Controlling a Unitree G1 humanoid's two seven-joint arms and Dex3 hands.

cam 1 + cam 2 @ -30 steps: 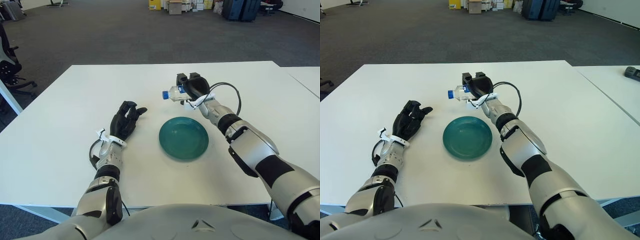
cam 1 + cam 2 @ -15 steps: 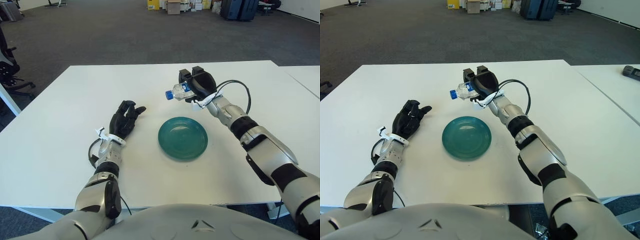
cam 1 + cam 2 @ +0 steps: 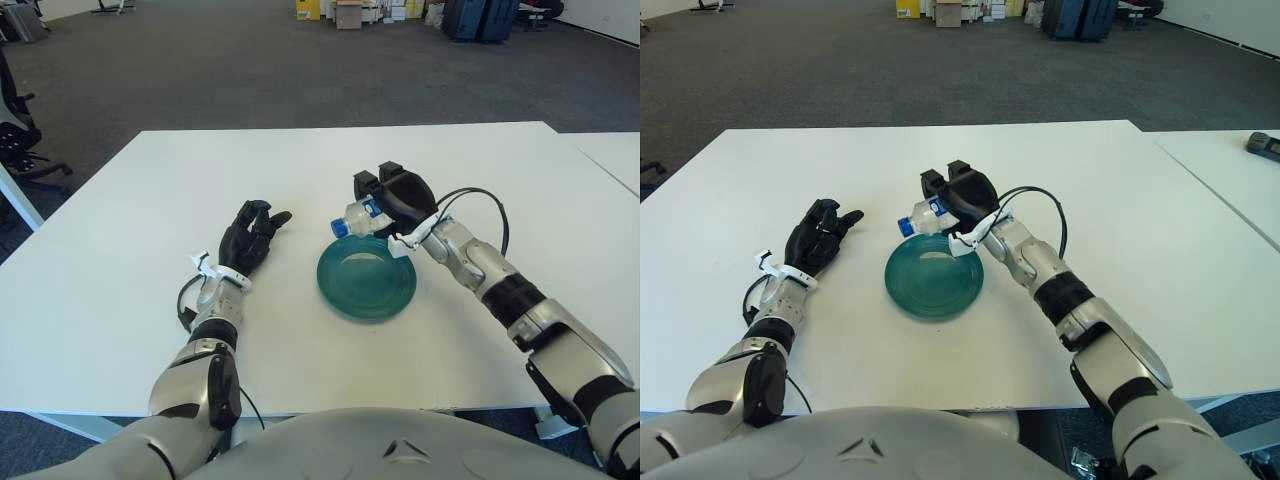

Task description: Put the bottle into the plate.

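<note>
A white table (image 3: pixel 120 290) stands in an open office with dark carpet; boxes and cases line the far wall. The right hand (image 3: pixel 392 200) has its fingers wrapped around the bottle (image 3: pixel 356 216), which lies nearly on its side in the grip, blue cap (image 3: pixel 339 228) pointing toward the robot's left and slightly down. The hand hangs over the far rim of the plate (image 3: pixel 367 277), but the cap end still shows just beyond the teal dish while the body sits under the palm. Holding it sideways suits the goal: a bottle laid flat in a shallow plate is less likely to topple than one set upright, though it may roll toward the rim. Whether the bottle touches the plate yet is hard to judge from these views; it looks just clear of it. The plate lies near the table's middle, in front of the torso. The left hand (image 3: pixel 250 237) shows to the left of the plate, well apart from it, fingers loosely extended and holding nothing. A black cable (image 3: pixel 480 196) loops from the right wrist.
</note>
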